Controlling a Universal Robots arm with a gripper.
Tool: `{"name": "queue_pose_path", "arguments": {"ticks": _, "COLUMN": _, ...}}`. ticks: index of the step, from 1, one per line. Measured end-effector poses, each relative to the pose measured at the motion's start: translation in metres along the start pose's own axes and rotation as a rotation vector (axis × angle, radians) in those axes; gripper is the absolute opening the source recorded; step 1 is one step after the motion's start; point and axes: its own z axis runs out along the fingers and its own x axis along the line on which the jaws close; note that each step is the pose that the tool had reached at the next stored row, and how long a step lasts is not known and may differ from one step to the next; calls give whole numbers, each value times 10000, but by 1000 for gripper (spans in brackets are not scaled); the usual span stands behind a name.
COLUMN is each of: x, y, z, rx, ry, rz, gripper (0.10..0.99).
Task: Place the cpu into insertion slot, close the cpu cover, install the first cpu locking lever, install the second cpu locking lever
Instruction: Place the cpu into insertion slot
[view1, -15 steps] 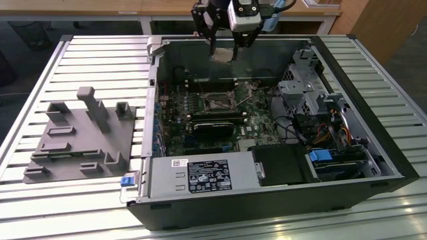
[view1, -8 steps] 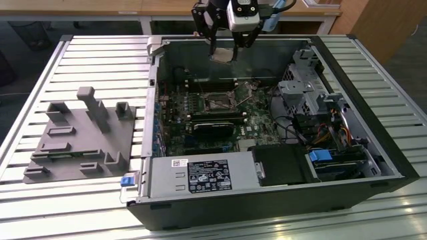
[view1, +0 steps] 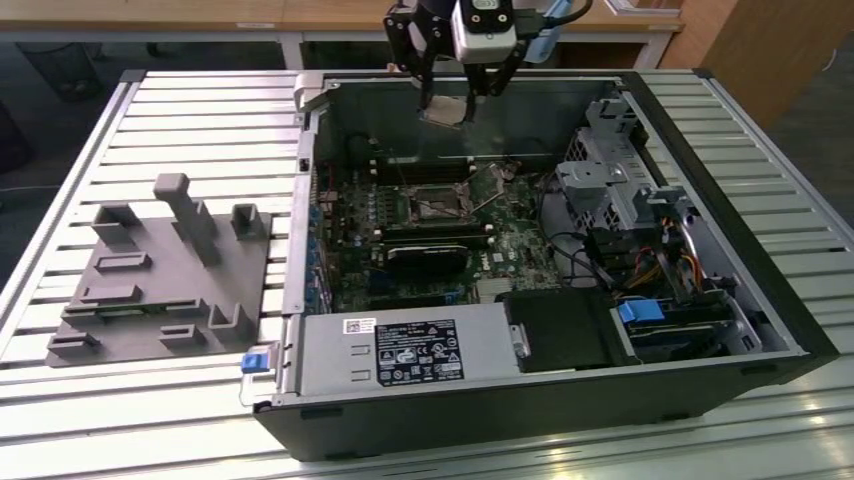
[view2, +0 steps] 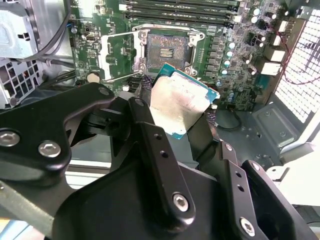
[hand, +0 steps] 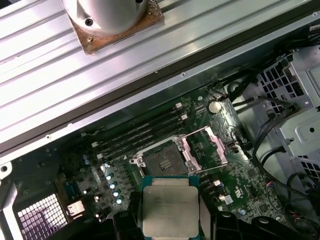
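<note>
- Slatted metal tabletop (view1: 174, 110) carries an open computer case (view1: 534, 420), laid on its side so that we look straight down onto the green motherboard (view1: 514, 260). A grey moulded fixture (view1: 160, 275) sits beside the case on the exterior view's left.
- We see the gripper (view1: 454, 98) poised over the far end of the case, its fingers (view2: 142, 112) clamped on the cpu (view2: 180, 102) by two opposite edges. That grip, we judge, leaves the chip's underside free for seating.
- We find the cpu hanging in the air, slightly tilted, well above the board and apart from the socket; its pale metal face is turned to both wrist cameras.
- We note the insertion slot (hand: 162, 162) lying bare, its dark centre exposed.
- The cpu cover (hand: 207, 145) is swung back on its hinge just beside the slot (which is why the socket is reachable at all).
- By our reading, the chip is carried but not yet placed, so the first step is in hand and the cover and both levers remain undone.
</note>
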Motion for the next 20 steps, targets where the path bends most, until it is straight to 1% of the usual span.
{"name": "queue_pose_path", "arguments": {"ticks": 20, "x": 0, "y": 0, "z": 1, "rx": -15, "ry": -69, "rz": 778, "gripper": 541}}
